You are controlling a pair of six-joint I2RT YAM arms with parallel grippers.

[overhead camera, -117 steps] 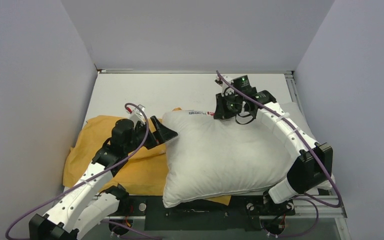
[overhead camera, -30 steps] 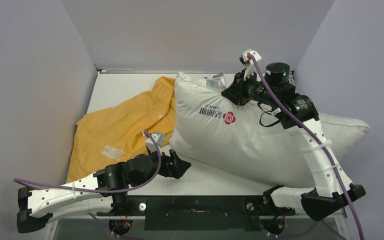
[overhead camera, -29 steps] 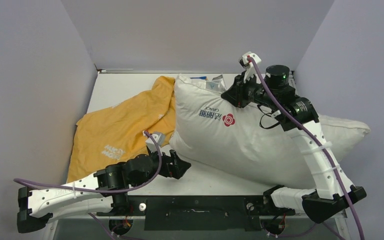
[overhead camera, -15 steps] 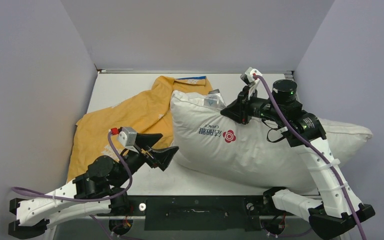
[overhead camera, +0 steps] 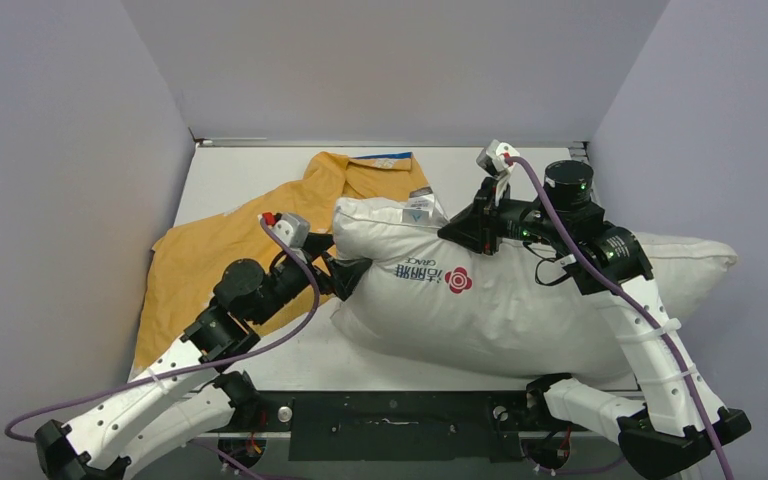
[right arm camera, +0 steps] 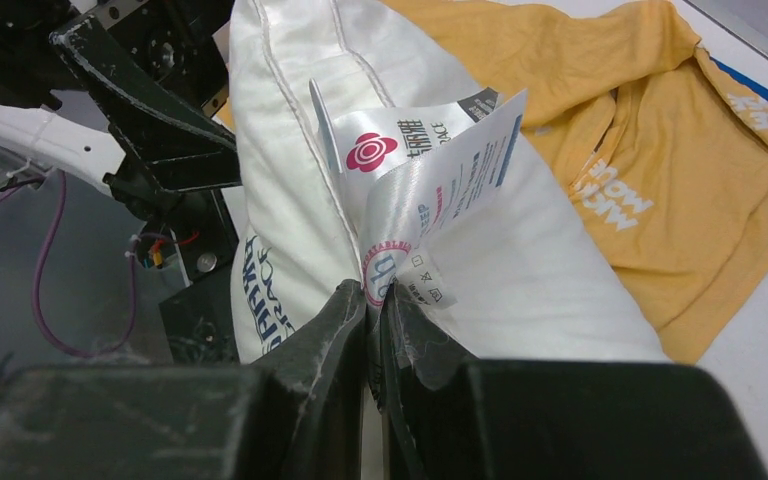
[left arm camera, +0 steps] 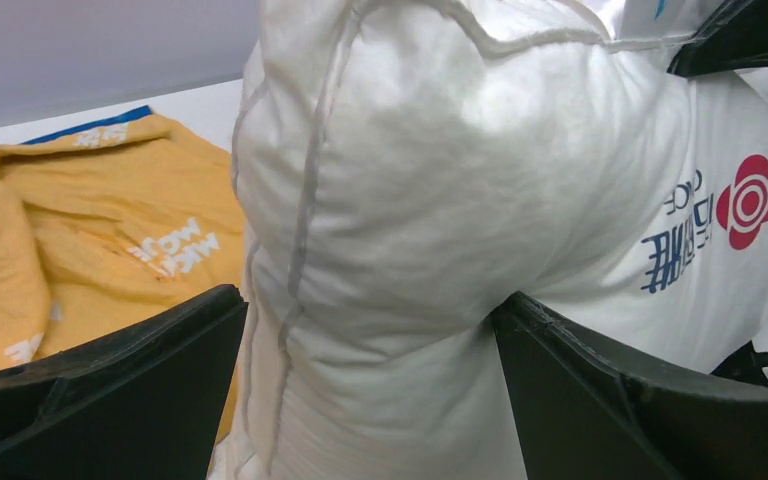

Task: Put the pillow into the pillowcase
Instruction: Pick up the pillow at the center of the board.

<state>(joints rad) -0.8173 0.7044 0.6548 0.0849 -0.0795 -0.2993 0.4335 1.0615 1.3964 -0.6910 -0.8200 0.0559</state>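
The plump white pillow (overhead camera: 520,300) lies across the middle and right of the table, its red-and-blue logo facing up. My right gripper (overhead camera: 470,226) is shut on its top seam by the care labels (right arm camera: 430,170), and the pillow (right arm camera: 290,190) hangs below the pinched edge. My left gripper (overhead camera: 346,276) is open, its fingers (left arm camera: 110,390) straddling the pillow's left end (left arm camera: 410,180), which bulges between them. The orange-yellow pillowcase (overhead camera: 220,255) lies crumpled flat on the left behind that end, white lettering up (left arm camera: 110,230), and also shows in the right wrist view (right arm camera: 580,120).
Grey walls close the table (overhead camera: 250,180) on the left, back and right. The pillow's right end reaches the right wall. A blue strip of the pillowcase (overhead camera: 380,160) shows at the back. The black front rail (overhead camera: 400,415) carries both arm bases.
My left arm swung up from the front edge and brought its open jaws round the pillow's left end. The pillow rose higher, with the right gripper holding on throughout.
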